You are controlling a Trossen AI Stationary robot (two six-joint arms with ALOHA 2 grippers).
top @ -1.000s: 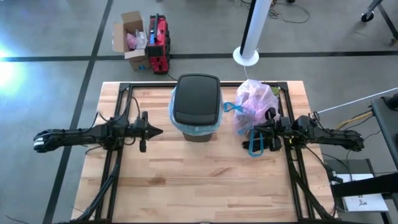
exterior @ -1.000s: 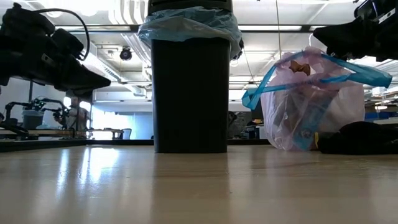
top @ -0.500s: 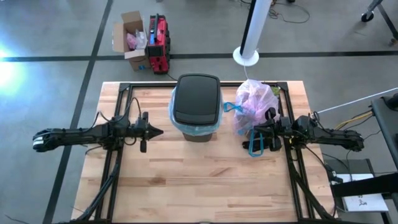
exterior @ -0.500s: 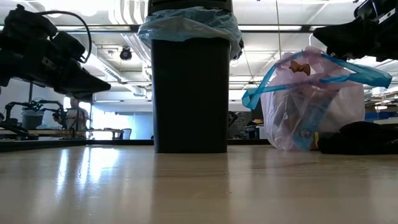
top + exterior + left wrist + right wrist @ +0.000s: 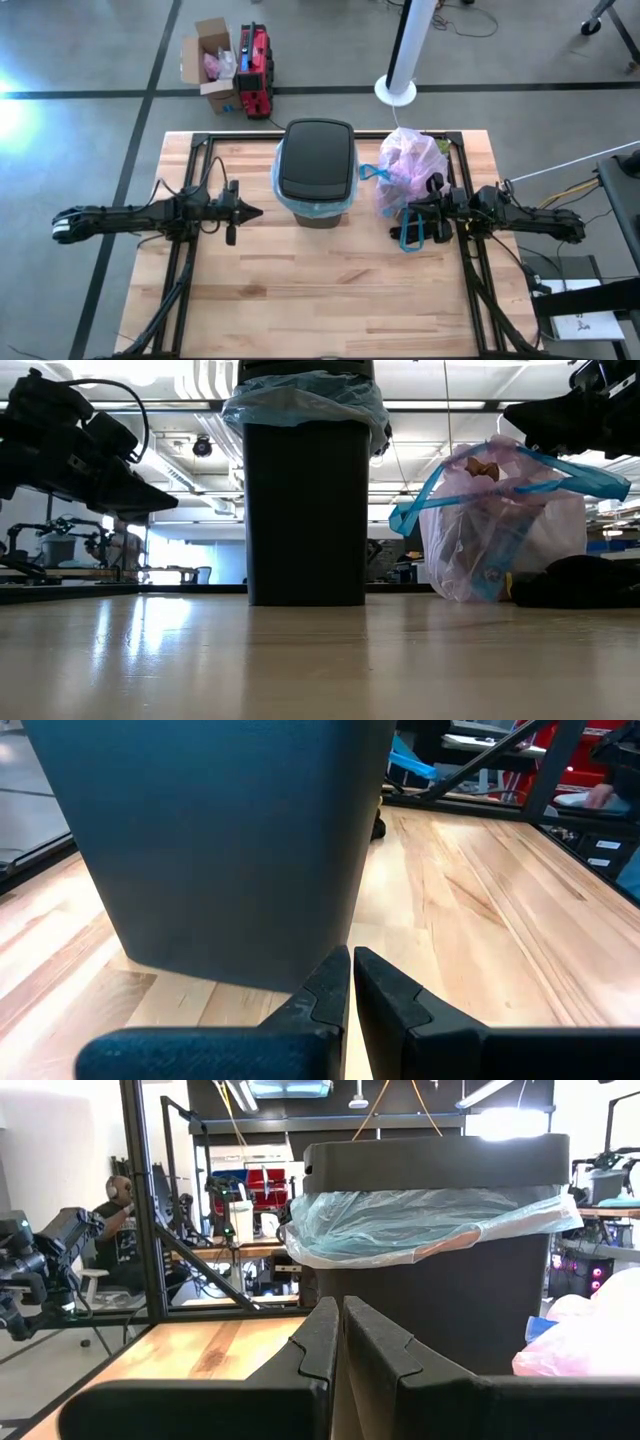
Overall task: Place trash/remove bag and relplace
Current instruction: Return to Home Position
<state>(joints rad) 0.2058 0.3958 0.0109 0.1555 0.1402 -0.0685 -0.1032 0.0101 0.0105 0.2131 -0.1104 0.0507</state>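
The black bin (image 5: 317,170) stands at the table's far middle with its lid shut and a light-blue liner (image 5: 305,400) folded over its rim. To its right the filled lavender-pink bag (image 5: 408,165) sits on the table on its bottom. A brown scrap of trash (image 5: 483,465) shows at its top. Its blue drawstring loop (image 5: 410,238) lies under my right arm. My left gripper (image 5: 258,211) is shut, left of the bin and pointing at it. My right gripper (image 5: 393,210) is shut, just near of the bag and pointing at the bin (image 5: 450,1280).
Black frame rails (image 5: 190,260) run along both sides of the table. On the floor beyond the far edge stand a cardboard box (image 5: 208,62), a red tool case (image 5: 255,70) and a white pole (image 5: 408,50). A person (image 5: 120,1210) sits in the room behind.
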